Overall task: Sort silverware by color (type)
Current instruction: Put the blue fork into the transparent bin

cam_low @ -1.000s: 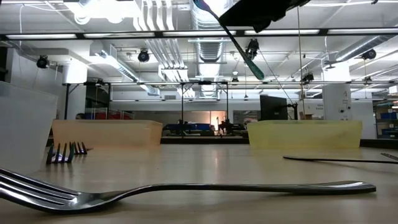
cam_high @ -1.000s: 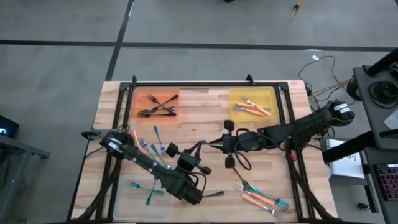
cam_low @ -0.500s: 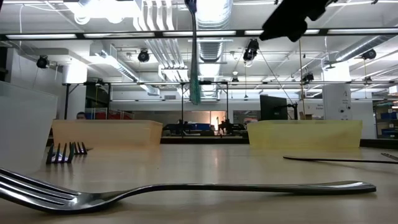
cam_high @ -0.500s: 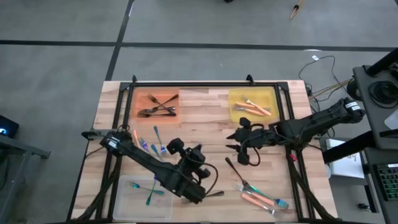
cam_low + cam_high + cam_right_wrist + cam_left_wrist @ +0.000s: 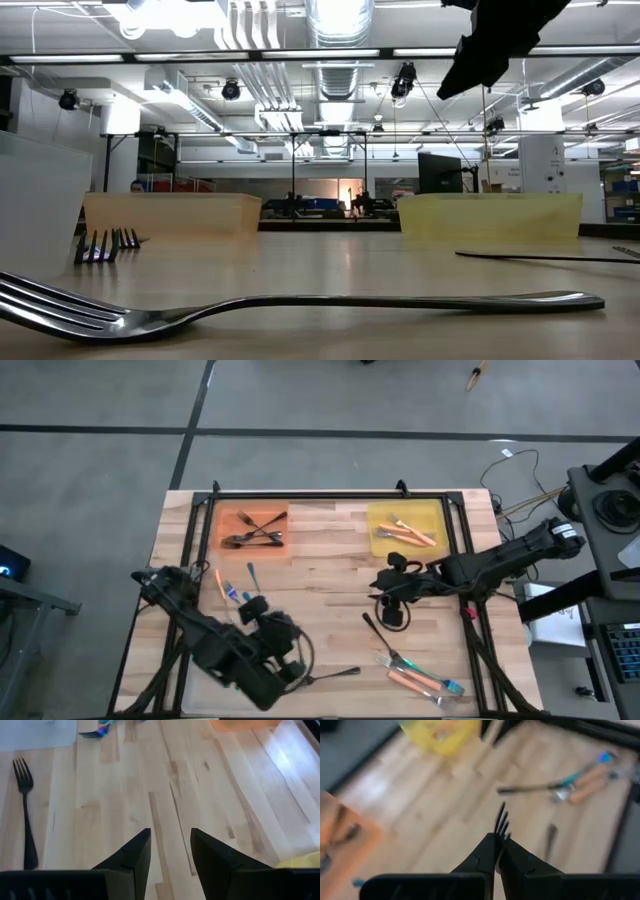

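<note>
My left gripper (image 5: pixel 498 840) is shut on a slim fork (image 5: pixel 501 817) above the table's near-left part (image 5: pixel 283 628), pointing toward the right edge. My right gripper (image 5: pixel 170 837) hangs open over bare wood at the middle right (image 5: pixel 392 600), touching nothing. Dark forks lie in the orange tray (image 5: pixel 255 528), and orange-handled pieces in the yellow tray (image 5: pixel 405 530). Blue-teal pieces (image 5: pixel 235 590) lie on the wood at the left. A dark fork (image 5: pixel 340 673) lies flat near the near edge, large in the low view (image 5: pixel 300 305). A mixed pile (image 5: pixel 420 675) lies near right. My left gripper pinches the fork between its two shut fingers. The tines (image 5: pixel 502 815) stick out past the fingertips, in line with the fingers, and look dark. The handle is hidden behind the fingers. The fork is lifted clear of the table.
A clear tray (image 5: pixel 30 200) stands at the near-left corner, mostly covered by my left arm in the high view. A dark utensil (image 5: pixel 375 630) lies just near of my right gripper. Black frame rails (image 5: pixel 330 493) run along the table's edges. Bare wood lies between the trays.
My left gripper has drawn back from the table's middle toward the near-left corner, carrying the fork, which has left the low view. My right gripper has pulled away from the left one toward the right edge.
</note>
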Tool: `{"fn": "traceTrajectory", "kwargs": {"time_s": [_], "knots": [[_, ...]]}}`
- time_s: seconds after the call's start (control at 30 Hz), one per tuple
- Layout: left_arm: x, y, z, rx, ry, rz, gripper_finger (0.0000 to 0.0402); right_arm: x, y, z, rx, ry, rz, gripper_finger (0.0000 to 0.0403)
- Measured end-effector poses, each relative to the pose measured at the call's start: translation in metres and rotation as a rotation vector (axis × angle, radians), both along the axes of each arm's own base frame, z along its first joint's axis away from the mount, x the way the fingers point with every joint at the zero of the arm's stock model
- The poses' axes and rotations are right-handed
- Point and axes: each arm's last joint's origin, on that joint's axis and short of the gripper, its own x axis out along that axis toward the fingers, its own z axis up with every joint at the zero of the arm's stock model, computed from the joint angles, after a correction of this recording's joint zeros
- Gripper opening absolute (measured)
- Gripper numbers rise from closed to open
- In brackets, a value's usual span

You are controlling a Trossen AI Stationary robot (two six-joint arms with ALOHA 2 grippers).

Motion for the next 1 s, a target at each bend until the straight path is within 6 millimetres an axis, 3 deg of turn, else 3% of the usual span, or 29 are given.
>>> {"fn": "traceTrajectory", "kwargs": {"time_s": [0.17,0.4,0.8,1.0], "knots": [[-0.024,-0.002,0.010,-0.165,0.051,-0.027,0.0000,0.003,0.001,-0.005,0.001,0.015,-0.006,0.0132],[-0.049,0.009,-0.005,-0.345,0.262,-0.006,0.0000,0.006,0.002,-0.009,0.001,0.035,-0.013,0.0125],[-0.097,0.036,-0.073,-0.459,0.702,0.159,0.0000,0.006,0.002,-0.009,0.006,0.032,-0.021,0.0123],[-0.109,0.039,-0.092,-0.512,0.852,0.225,0.0000,0.006,0.002,-0.009,0.006,0.032,-0.022,0.0125]]}}
